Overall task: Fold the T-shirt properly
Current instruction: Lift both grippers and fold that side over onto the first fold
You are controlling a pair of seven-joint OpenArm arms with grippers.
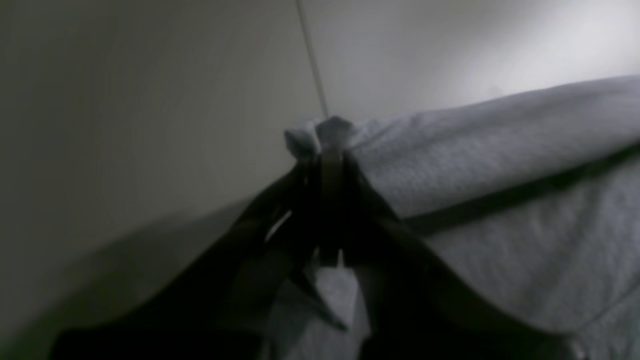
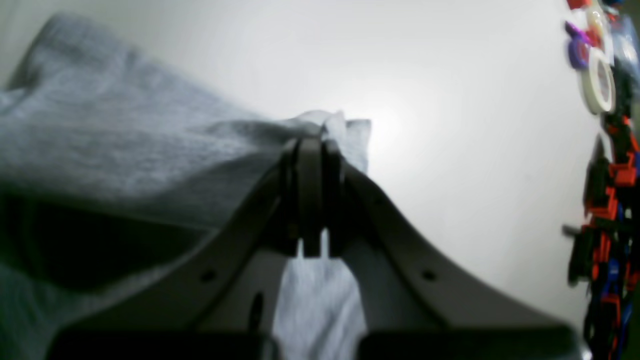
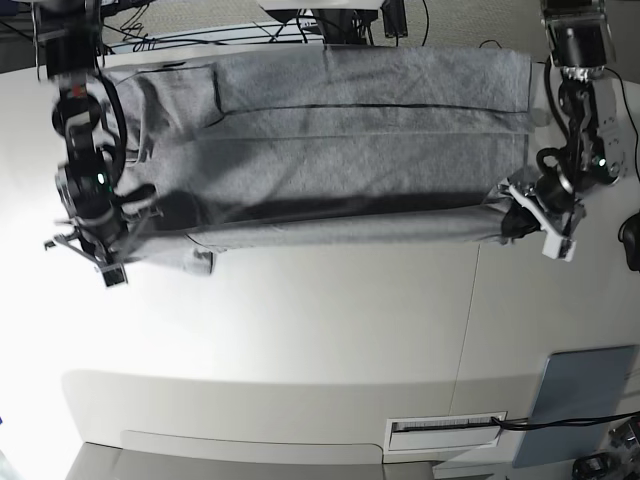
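Observation:
The heather-grey T-shirt (image 3: 340, 140) lies stretched sideways across the far half of the white table (image 3: 330, 310). Its near edge is lifted in a long taut fold with a dark shadow under it. My left gripper (image 3: 507, 213), at the right in the base view, is shut on a bunched corner of the fabric (image 1: 305, 137). My right gripper (image 3: 133, 232), at the left in the base view, is shut on the other end of that edge (image 2: 350, 130). In both wrist views, left gripper (image 1: 330, 131) and right gripper (image 2: 311, 145), cloth pokes out past the closed fingertips. No lettering shows.
A heap of red, black and blue parts (image 2: 607, 210) with tape rolls (image 2: 597, 85) lies to the right of my right gripper. A table seam (image 1: 312, 60) runs away from the left gripper. A grey-blue panel (image 3: 585, 395) sits at the near right, and cables (image 3: 250, 30) run along the far edge.

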